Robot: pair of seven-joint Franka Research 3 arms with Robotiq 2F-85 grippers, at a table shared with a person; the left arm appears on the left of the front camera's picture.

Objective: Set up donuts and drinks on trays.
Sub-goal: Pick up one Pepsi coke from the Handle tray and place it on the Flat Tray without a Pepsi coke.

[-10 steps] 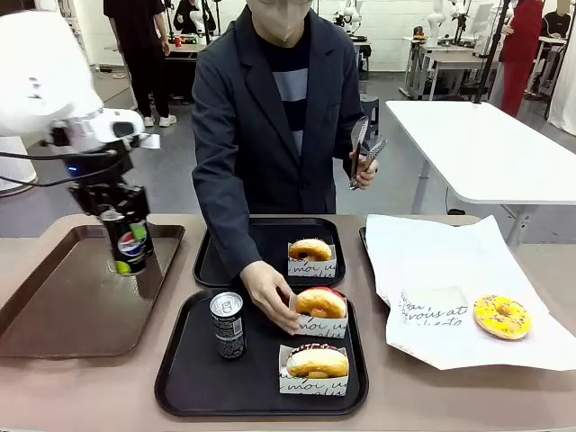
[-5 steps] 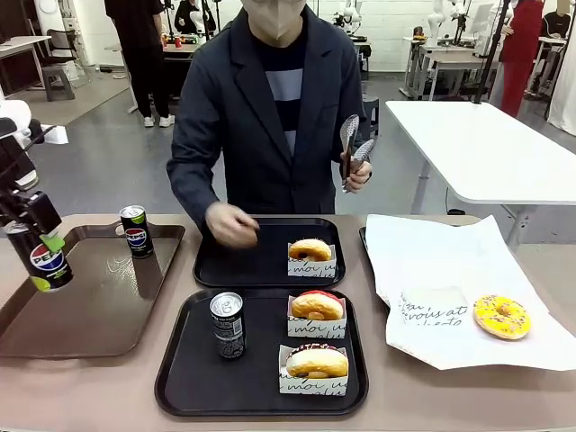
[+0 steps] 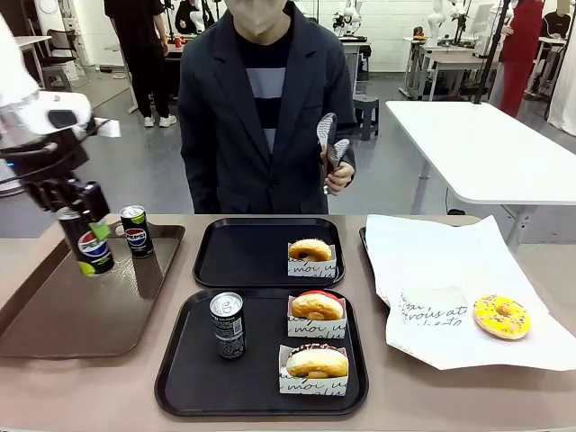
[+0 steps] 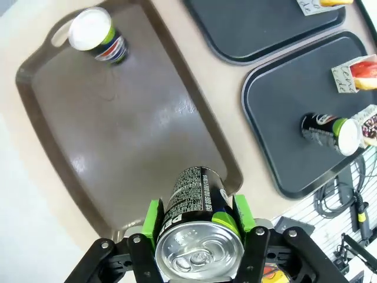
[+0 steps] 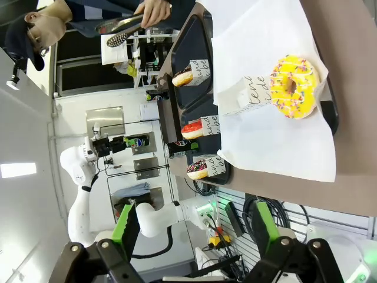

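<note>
Clearly, a Pepsi can (image 3: 93, 252) was pinched by the left gripper (image 3: 83, 227) above the brown tray (image 3: 54, 319), near a second can (image 3: 136, 231) on it; the right gripper (image 5: 195, 213) was seen spread; sleeved donuts (image 3: 317, 306) were set on black trays (image 3: 238, 261)

Left end effector (image 3: 83, 227) clamps a tilted Pepsi can (image 3: 94, 255) over the brown tray (image 3: 63, 315); a second can (image 3: 135, 231) stands upright on that tray, just right of the end effector.
</note>
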